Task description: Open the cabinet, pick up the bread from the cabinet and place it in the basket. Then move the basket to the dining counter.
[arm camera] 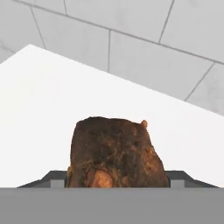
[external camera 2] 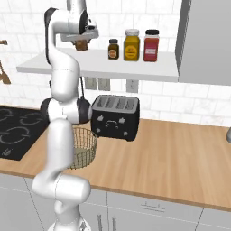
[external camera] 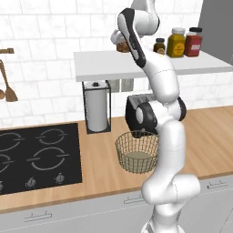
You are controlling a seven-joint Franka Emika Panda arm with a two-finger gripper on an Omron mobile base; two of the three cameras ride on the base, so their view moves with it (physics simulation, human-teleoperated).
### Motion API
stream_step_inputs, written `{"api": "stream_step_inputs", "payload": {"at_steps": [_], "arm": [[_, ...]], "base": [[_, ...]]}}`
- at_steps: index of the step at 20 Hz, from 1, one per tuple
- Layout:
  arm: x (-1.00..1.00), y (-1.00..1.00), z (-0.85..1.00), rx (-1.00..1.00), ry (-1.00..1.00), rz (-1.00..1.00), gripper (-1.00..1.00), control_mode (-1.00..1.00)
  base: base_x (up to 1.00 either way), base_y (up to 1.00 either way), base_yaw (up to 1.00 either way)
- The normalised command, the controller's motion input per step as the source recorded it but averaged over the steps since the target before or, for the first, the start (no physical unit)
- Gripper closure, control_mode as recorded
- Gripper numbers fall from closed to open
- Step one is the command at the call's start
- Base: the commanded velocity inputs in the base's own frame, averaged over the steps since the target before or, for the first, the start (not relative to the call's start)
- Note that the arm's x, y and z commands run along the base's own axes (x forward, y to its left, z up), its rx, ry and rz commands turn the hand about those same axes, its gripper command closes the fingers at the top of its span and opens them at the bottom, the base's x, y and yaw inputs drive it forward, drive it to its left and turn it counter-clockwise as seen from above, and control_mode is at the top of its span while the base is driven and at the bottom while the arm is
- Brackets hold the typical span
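The bread (arm camera: 116,153), a brown crusty lump, is held just above the white shelf (arm camera: 39,113) of the cabinet, close in front of the hand camera. My gripper (arm camera: 117,181) is shut on it, one dark finger tip pressed against each side. From the base, the gripper (external camera: 122,44) (external camera 2: 82,43) is raised to the shelf's (external camera: 100,63) left part with the bread (external camera: 123,47) (external camera 2: 81,45) in it. The tan wire basket (external camera: 119,148) (external camera 2: 91,143) stands empty on the wood worktop below, right beside the arm. The dining counter is out of view.
A black toaster (external camera: 134,111) (external camera 2: 115,116) stands behind the basket. A paper towel holder (external camera: 96,109) and the black hob (external camera: 36,157) lie to the left. Three jars (external camera: 176,43) (external camera 2: 131,45) stand on the shelf to the right of the bread, and a grey cabinet panel (external camera 2: 205,40) beyond them.
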Motion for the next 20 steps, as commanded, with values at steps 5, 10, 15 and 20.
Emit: {"api": "stream_step_inputs", "payload": {"at_steps": [5,10,15,20], "arm": [[-1.00,0.00,0.02,0.05,-0.15,-0.23,1.00,-1.00],[-1.00,-0.01,0.00,0.07,-0.06,-0.23,1.00,-1.00],[-1.00,-0.05,-0.32,0.02,0.00,-0.08,1.00,-1.00],[-1.00,-0.07,-0.61,0.00,-0.22,-0.06,1.00,-1.00]], "base": [[0.00,0.00,0.00],[0.00,0.00,0.00],[0.00,0.00,0.00],[0.00,0.00,0.00]]}}
